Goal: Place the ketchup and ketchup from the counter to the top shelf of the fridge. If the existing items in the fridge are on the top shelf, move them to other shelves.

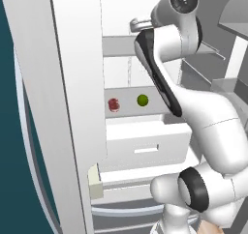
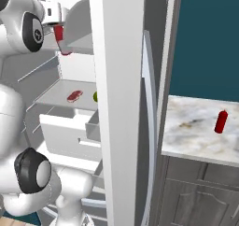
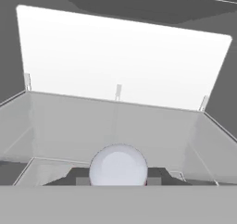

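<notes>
My gripper (image 2: pixel 59 39) is clamped on a smooth red ketchup bottle (image 2: pixel 59 33) above the fridge's flat pale top shelf (image 3: pixel 115 126). Its twin (image 2: pixel 221 121) stands near the marbled counter's (image 2: pixel 186 131) right edge.

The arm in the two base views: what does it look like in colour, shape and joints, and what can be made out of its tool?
The glossy white arm is built of thick rounded segments with dark grey, almost black bands and end caps at the joints, one cap a round disc with a small pale centre. No cables or markings show. The tool hangs from a boxy white hand, and in the hand view its two small dark fingertips look flat and blocky.
</notes>
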